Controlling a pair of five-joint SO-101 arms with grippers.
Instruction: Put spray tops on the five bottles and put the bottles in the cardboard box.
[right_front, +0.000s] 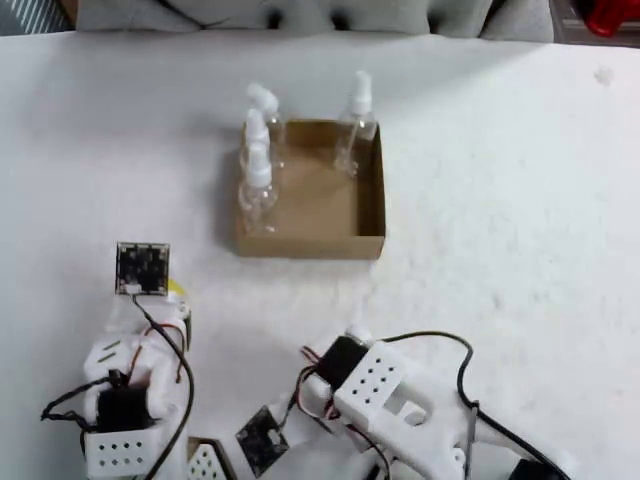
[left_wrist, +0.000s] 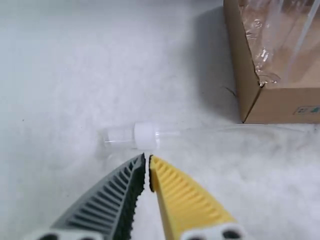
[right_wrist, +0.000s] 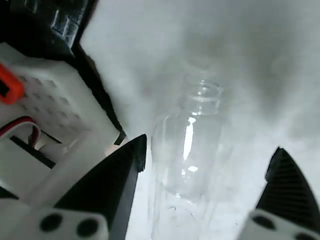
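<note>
The left gripper (left_wrist: 147, 165) is seen clenched, its ribbed grey and yellow jaws pressed together on nothing, just beside a white-collared spray top (left_wrist: 145, 136) laid on the fuzzy white table (left_wrist: 60, 60). The right gripper (right_wrist: 208, 150) is spread wide around a clear, open-necked plastic bottle (right_wrist: 185, 170), not gripped. Four topped bottles (right_front: 258, 185) are stood in the brown cardboard box (right_front: 310, 245), farther off

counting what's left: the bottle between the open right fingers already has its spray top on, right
No: the bottle between the right gripper's open fingers has a bare, open neck with no spray top on it, as the right wrist view shows.
</note>
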